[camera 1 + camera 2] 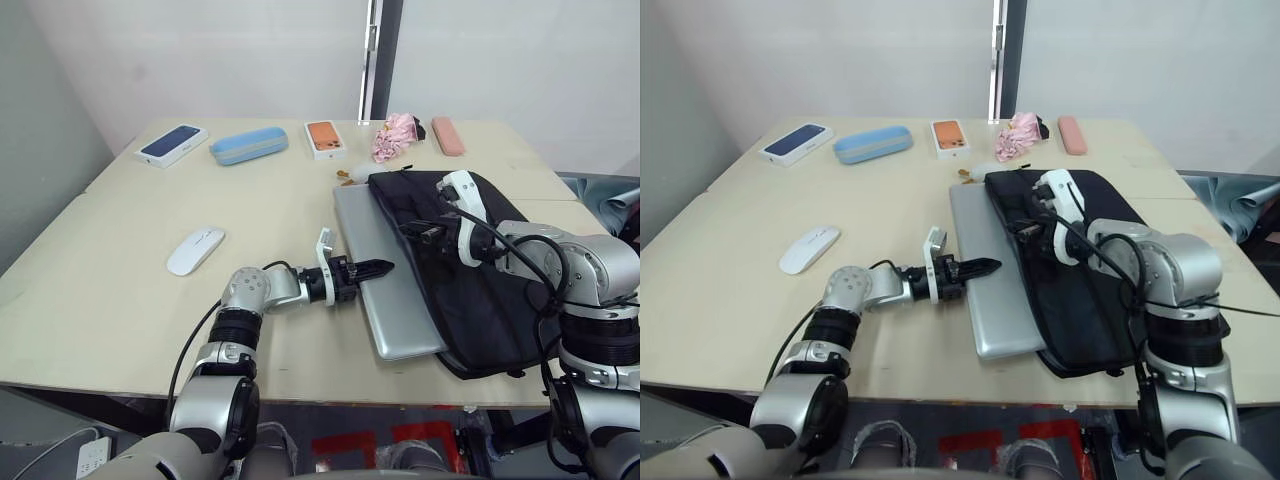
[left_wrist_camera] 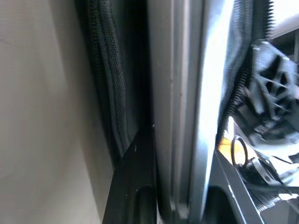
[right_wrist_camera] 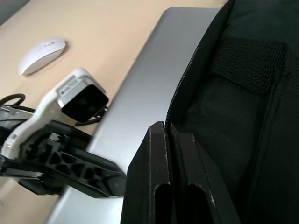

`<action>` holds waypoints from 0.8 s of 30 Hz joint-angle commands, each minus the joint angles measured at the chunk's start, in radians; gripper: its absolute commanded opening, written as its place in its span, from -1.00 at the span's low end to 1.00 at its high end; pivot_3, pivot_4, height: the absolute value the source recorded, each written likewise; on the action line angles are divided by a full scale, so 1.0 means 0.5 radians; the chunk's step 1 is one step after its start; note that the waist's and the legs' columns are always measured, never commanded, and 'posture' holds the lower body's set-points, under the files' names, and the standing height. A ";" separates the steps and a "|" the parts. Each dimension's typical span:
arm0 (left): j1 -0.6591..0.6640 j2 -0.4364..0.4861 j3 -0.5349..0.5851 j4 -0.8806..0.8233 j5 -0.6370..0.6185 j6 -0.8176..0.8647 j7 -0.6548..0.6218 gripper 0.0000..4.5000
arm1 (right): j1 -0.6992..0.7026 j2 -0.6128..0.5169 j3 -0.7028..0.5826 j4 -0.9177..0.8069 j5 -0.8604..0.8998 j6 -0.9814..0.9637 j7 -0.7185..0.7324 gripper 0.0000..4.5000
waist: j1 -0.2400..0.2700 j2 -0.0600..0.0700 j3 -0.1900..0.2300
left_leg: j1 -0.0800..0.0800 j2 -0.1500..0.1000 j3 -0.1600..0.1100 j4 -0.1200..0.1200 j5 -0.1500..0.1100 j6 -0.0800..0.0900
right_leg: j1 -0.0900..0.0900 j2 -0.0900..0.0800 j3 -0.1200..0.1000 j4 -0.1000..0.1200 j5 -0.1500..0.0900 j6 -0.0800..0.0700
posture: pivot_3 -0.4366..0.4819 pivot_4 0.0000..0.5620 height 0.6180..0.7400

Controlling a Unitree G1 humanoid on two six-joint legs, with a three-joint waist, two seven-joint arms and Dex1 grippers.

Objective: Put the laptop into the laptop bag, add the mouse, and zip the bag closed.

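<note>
Laptop [image 1: 385, 290] sits mid-frame, half tucked in the laptop bag [image 1: 480, 290] at right. Left claw [image 1: 372, 269] pinches the laptop's left edge. Right claw [image 3: 170, 135] is pressed together on the bag's zipper edge. Mouse [image 1: 195, 250] lies left on the tabletop [image 1: 120, 300].

Along the far edge of the beige table [image 1: 120, 300] lie a boxed dark-blue phone [image 1: 172, 144], a light-blue glasses case [image 1: 249, 145] and an orange phone box [image 1: 325, 139]. Further right sit a pink crumpled cloth [image 1: 395, 137] and a flat pink case [image 1: 448, 136], apart from each other.
</note>
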 commanded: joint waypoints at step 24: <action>-0.044 -0.338 0.144 -0.133 0.110 -0.074 0.024 -0.86 | -0.053 0.298 -0.177 -0.244 0.171 0.277 -0.187 -0.98 | 0.001 0.002 0.000 | 0.000 -0.001 0.001 -0.011 0.000 0.000 | 0.000 -0.001 -0.001 -0.013 0.005 0.009 | -0.05 -0.47 1.00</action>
